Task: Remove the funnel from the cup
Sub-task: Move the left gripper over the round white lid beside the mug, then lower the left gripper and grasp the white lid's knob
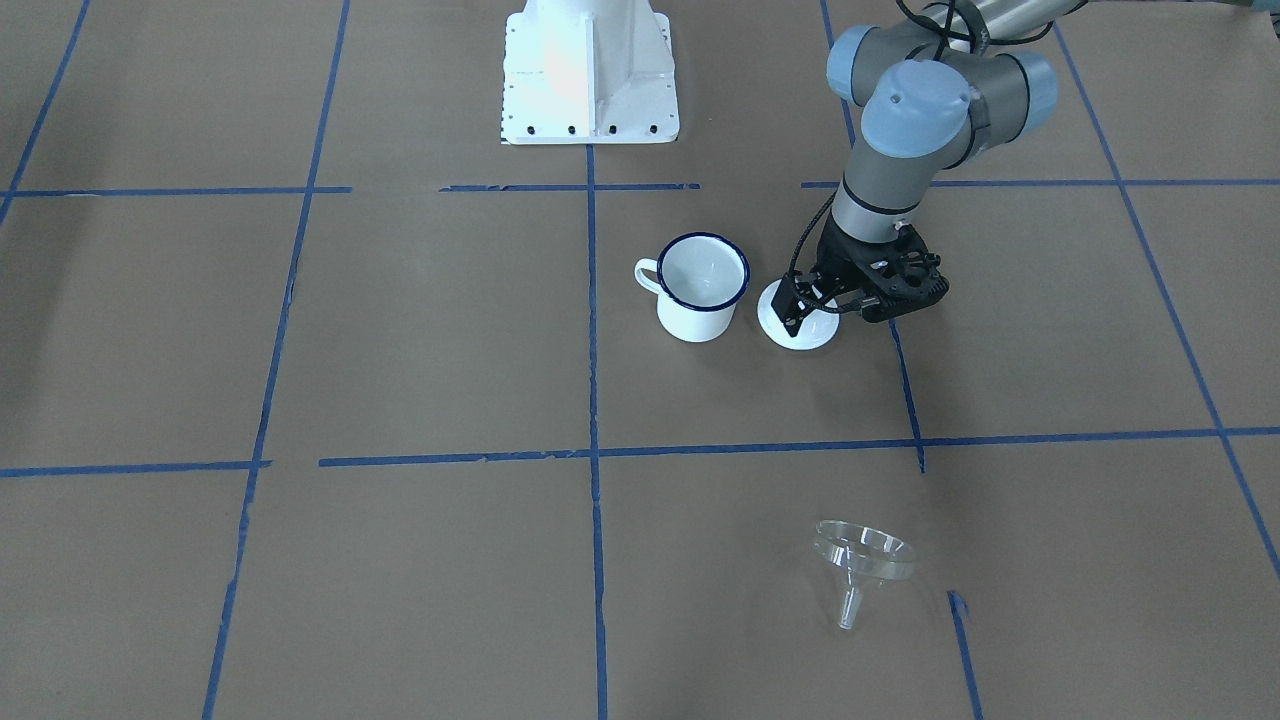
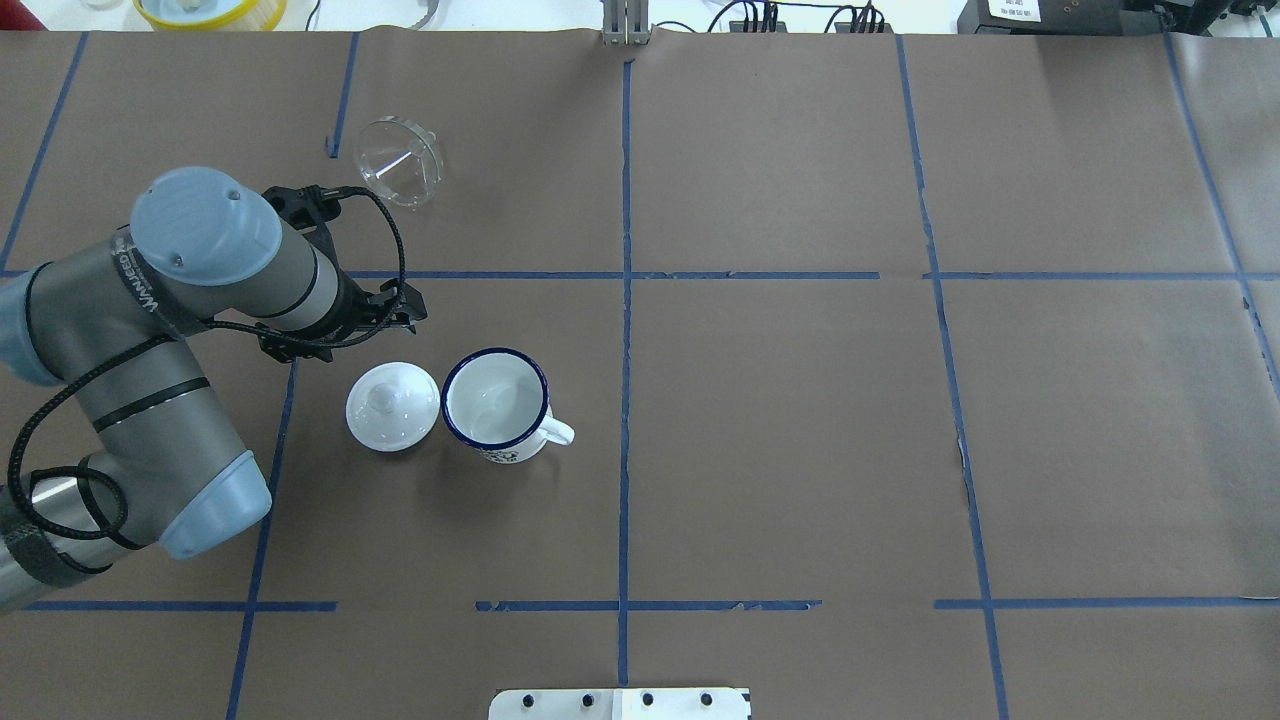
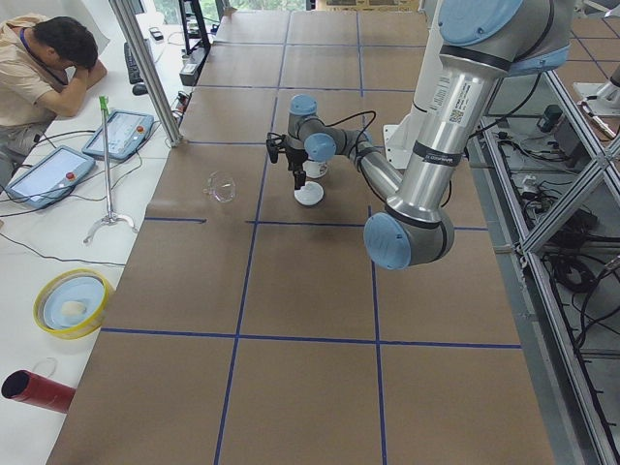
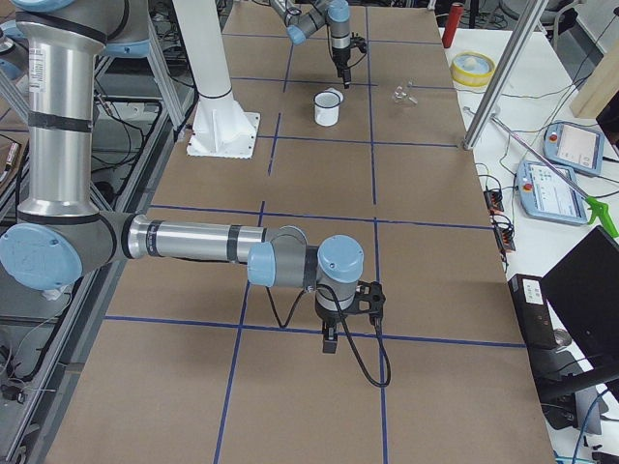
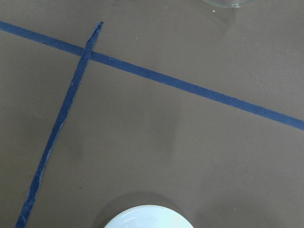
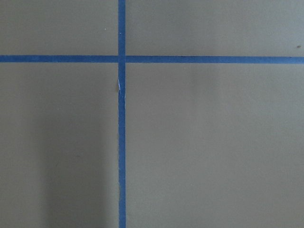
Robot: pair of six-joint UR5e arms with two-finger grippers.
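Fingers (image 1: 793,318) near lid (image 1: 822,333); cup (image 2: 497,402) print illegible

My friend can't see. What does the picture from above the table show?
An empty white cup stands on the brown table with a white lid close beside it. The clear funnel lies apart, farther back, and the left arm reaches in near the lid.

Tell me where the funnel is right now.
In the overhead view the funnel lies on its side at the table's far left, apart from the cup and the white lid, beside a short blue tape stub.
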